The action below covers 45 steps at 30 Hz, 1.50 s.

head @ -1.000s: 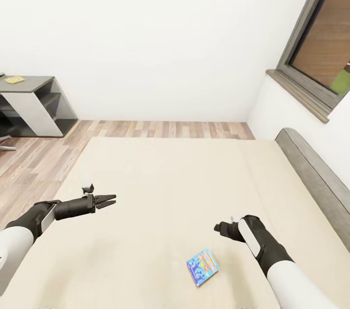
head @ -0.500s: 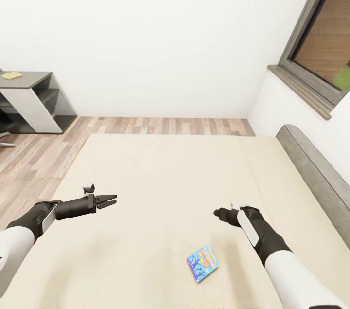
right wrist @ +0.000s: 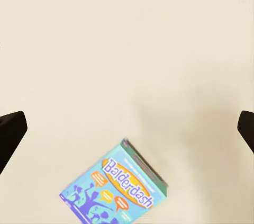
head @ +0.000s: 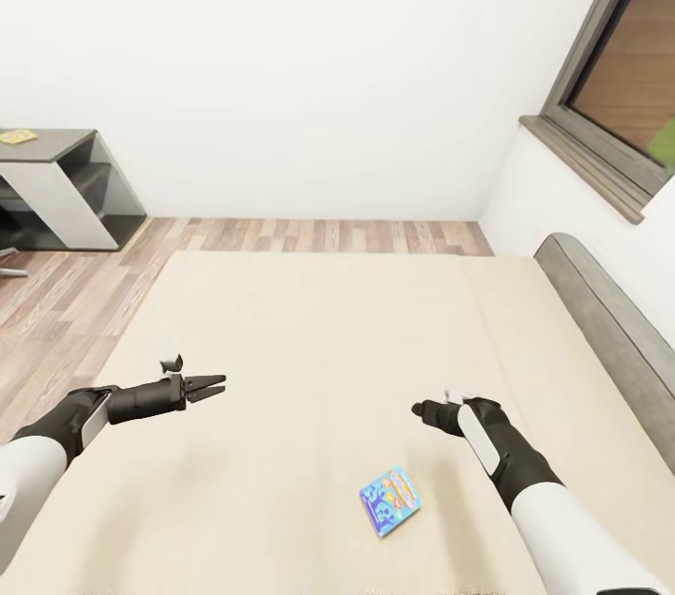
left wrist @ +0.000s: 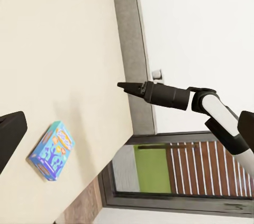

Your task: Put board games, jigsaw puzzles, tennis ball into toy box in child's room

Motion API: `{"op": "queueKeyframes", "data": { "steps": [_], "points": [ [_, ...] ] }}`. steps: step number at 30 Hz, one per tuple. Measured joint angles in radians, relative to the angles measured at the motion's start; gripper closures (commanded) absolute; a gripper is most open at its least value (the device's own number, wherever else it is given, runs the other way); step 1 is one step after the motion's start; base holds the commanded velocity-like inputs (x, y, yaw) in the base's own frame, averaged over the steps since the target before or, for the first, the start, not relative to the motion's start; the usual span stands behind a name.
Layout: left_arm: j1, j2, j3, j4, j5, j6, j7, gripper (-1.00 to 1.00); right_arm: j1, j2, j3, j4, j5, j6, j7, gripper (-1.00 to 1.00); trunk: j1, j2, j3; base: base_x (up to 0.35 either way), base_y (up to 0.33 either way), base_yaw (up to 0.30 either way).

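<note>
On the beige mattress of the bed, close in front of me, lies the small blue board game, the Balderdash box by the lettering in the right wrist view. It lies flat, turned a little askew, near the front edge and closer to my right arm. My right gripper hangs above the mattress, just beyond the box and not touching it. In its wrist view the two fingertips stand at the far edges, so I judge the fingers wide spread. My left gripper is well apart on the other side, its fingers wide open and holding nothing.

I expect this box to be light and stiff, with a smooth printed cover that may slip. Because it lies flat on a soft mattress, a grip from above across the two long edges seems best, pressing slightly into the bedding. The far table carries one small yellow thing, too small to name.
</note>
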Motion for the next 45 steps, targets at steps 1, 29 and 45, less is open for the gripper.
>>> {"op": "queueKeyframes", "data": {
  "steps": [1, 29, 45],
  "points": [
    [0.000, 0.000, 0.000, 0.000, 0.000, 0.000, 0.000, -1.00, 0.000, 0.001, 0.000, 0.000, -0.001, 0.000, 0.001, -1.00, 0.000, 0.000, -0.002, 0.000, 0.000, 0.000],
    [0.000, 0.000, 0.000, 0.000, 0.000, 0.000, 0.002, -1.00, 0.001, 0.000, 0.000, 0.008, 0.002, -0.002, 0.002, -1.00, 0.000, 0.000, -0.048, 0.000, 0.000, 0.000],
    [0.001, -0.003, 0.000, -0.001, 0.002, -0.001, -0.004, -1.00, 0.002, 0.001, 0.001, 0.009, 0.002, -0.002, 0.002, -1.00, 0.000, 0.000, -0.074, 0.000, 0.000, 0.000]
  ]
}}
